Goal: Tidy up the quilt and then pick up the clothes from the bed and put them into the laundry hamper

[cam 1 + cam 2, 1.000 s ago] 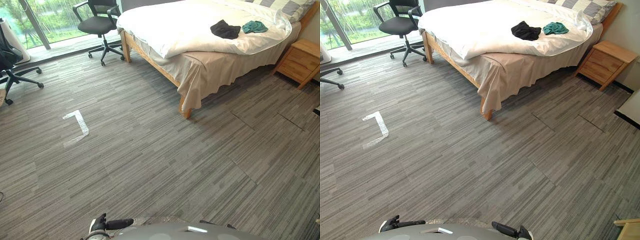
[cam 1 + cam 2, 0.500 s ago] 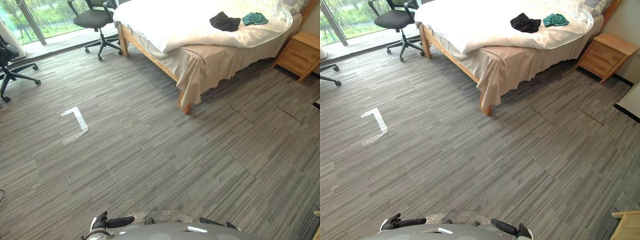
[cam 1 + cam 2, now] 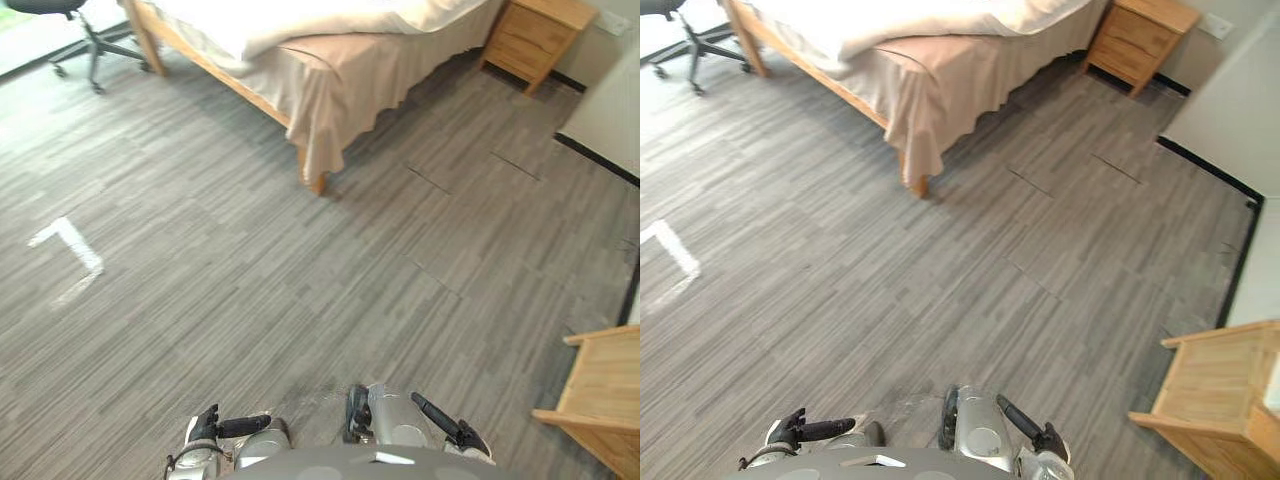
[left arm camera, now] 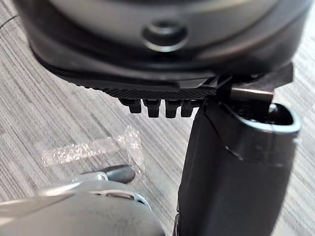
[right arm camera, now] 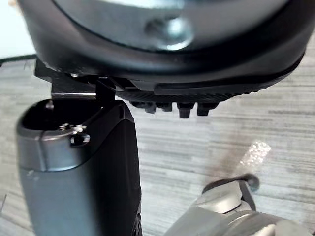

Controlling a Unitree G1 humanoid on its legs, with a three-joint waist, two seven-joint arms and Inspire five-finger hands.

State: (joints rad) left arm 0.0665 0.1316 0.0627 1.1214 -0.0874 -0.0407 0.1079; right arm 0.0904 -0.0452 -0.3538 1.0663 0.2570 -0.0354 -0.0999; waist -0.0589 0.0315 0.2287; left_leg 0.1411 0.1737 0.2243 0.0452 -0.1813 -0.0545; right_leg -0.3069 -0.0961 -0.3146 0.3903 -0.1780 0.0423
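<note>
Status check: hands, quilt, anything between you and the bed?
Left hand and right hand open, empty. Quilt on the bed, ahead to the left, out of reach. Wooden cabinet close on the right, off the path.

Wooden bed (image 3: 316, 181) with white quilt (image 3: 300, 14) over beige sheet (image 3: 352, 72), on grey floor (image 3: 300, 300).

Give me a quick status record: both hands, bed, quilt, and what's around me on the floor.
left hand: fingers relaxed, holding nothing, above the floor
right hand: same, holding nothing
bed: ahead to the left, across open floor
quilt: white, on the bed, hanging over a beige sheet
nightstand: wooden, beyond the bed, ahead right
chair: wheeled base, far left by the bed
tape: white L mark on the floor, left
wooden furniture: close on the right
</note>
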